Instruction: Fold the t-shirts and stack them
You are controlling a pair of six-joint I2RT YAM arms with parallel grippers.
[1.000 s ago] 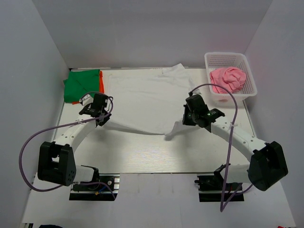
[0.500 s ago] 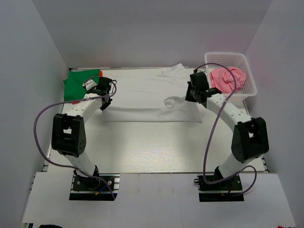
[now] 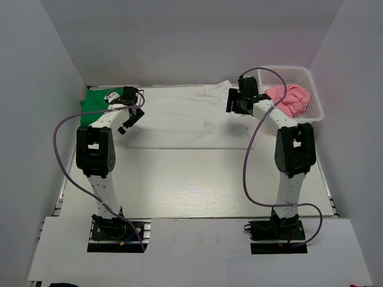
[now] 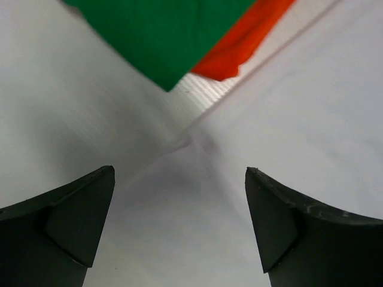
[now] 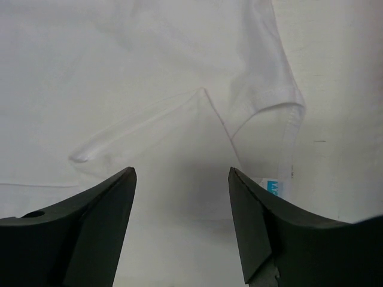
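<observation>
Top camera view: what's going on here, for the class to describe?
Two robot arms are working on a white t-shirt lying flat at the far side of the table. The left gripper and right gripper hover over it, fingers open, holding nothing. A green shirt and an orange shirt lie together far left. A pink shirt sits bunched in the basket.

Glowing bright, soft and even throughout.
Laying pale grey shadows on the white t-shirt [image 3: 179, 119] between the dark fingers [image 4: 60, 227] in both wrist views; blurring those fingers below it and the green t-shirt [image 4: 161, 36] above it slightly; leaving its hem stitching soft; tinting the wall [image 3: 335, 66] right of it faintly pink.
</observation>
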